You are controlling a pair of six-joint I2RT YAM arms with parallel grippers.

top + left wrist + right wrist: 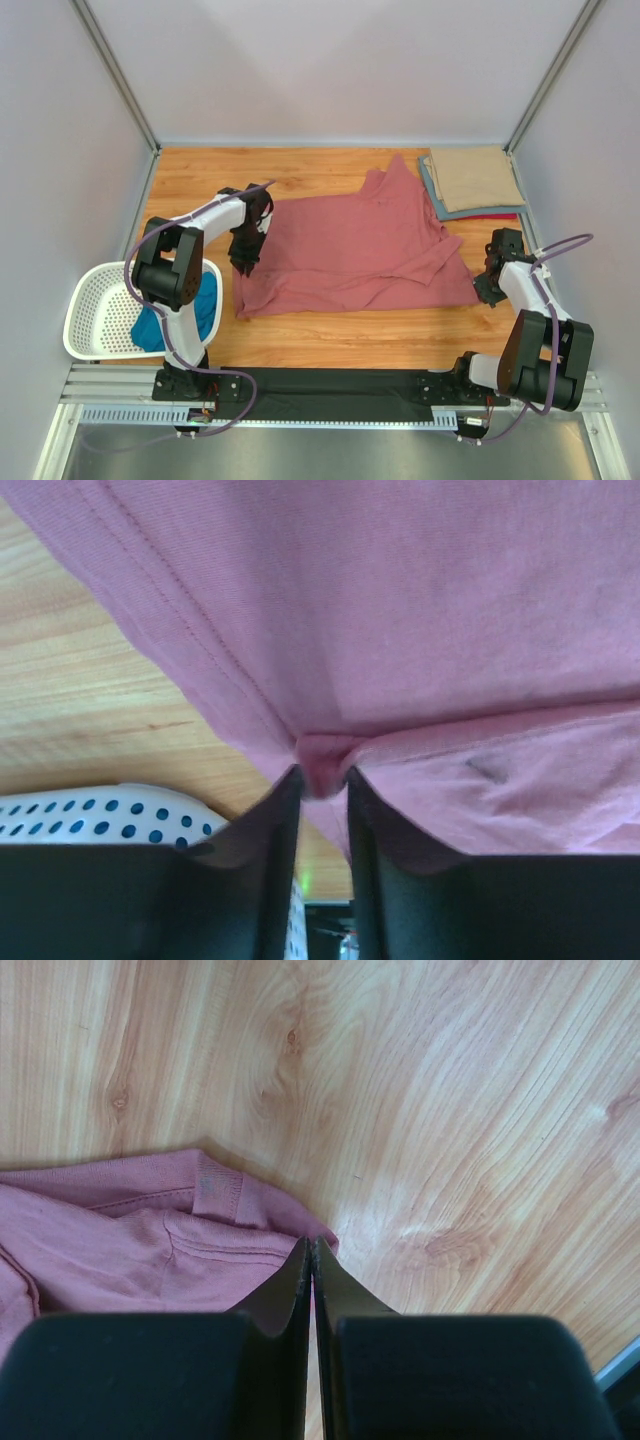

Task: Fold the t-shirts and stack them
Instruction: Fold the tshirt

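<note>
While rose-red t-shirt (350, 250) lies rumpled, left tool (322, 773) pinches hem fold; right tool (313, 1245) pressed together.

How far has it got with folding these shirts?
Done: three folded shirts sit stacked at the far right, tan on top. In hand: the rose-red shirt lies spread and only partly folded, with the left gripper pinching its left edge and the right gripper shut empty by its right corner. Left: finishing that fold, stacking it, then the teal shirt in the basket.
</note>
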